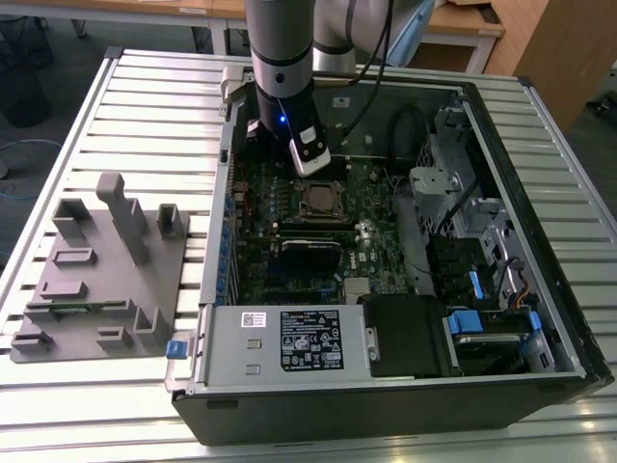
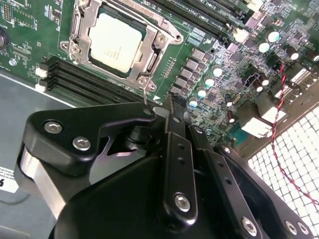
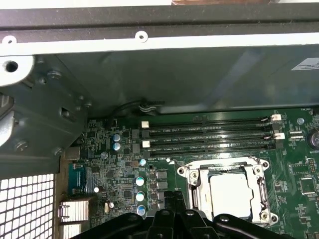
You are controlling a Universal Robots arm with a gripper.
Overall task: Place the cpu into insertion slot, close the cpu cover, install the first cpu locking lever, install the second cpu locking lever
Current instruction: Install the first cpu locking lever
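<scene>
Cpu [image 2: 113, 41] lies in the insertion slot [image 1: 303, 202] with the cpu cover [image 2: 151, 47] flat around it, just beside the tool [image 2: 171, 102], which hovers pinched together and empty. The open computer case [image 1: 386, 410] rests on a slatted desk [image 1: 145, 96]. A grey fixture [image 1: 106, 270] lies at the exterior view's left.

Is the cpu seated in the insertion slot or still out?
In: the cpu lies flat inside the insertion slot, with the cpu cover framing its edges.
</scene>
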